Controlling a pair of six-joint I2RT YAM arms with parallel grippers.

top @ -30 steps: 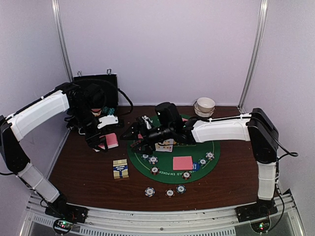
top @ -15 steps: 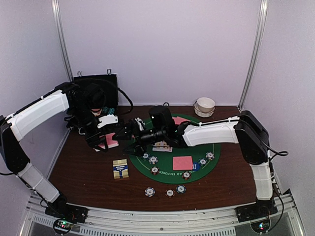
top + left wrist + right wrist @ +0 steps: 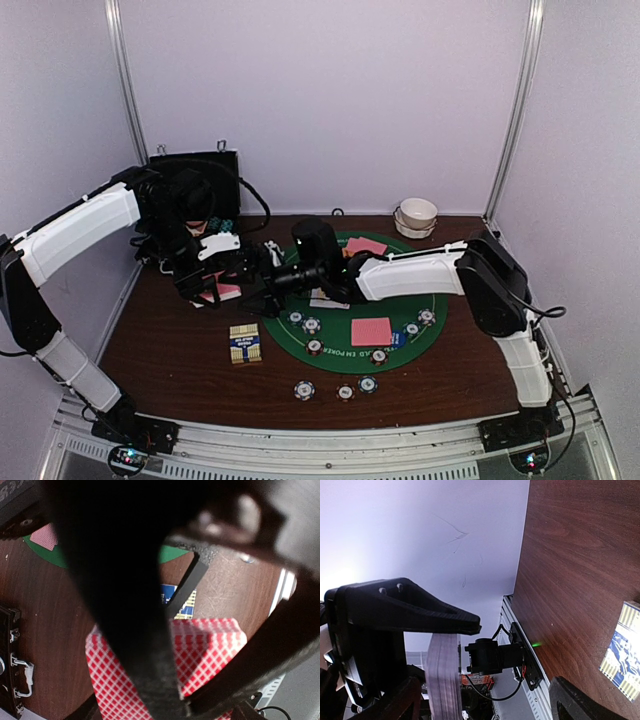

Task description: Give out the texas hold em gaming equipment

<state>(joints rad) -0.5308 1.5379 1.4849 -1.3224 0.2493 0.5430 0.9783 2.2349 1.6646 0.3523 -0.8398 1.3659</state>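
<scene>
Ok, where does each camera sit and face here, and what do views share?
Top external: above, behind the robot, looking down on the table; the whole robot shows, left claw near right claw.
Left wrist: looks down past its own fingers at the pink-backed cards it grips.
Right wrist: tipped sideways, looking along the table to the wall; own fingers frame the cards' edge.
Shared: card box, all three.

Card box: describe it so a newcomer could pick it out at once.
Find the round green mat in the middle of the brown table. Just off its near-left edge, on bare wood, lies the card box. It is the only blue-and-yellow rectangle; the poker chips nearby are round.
</scene>
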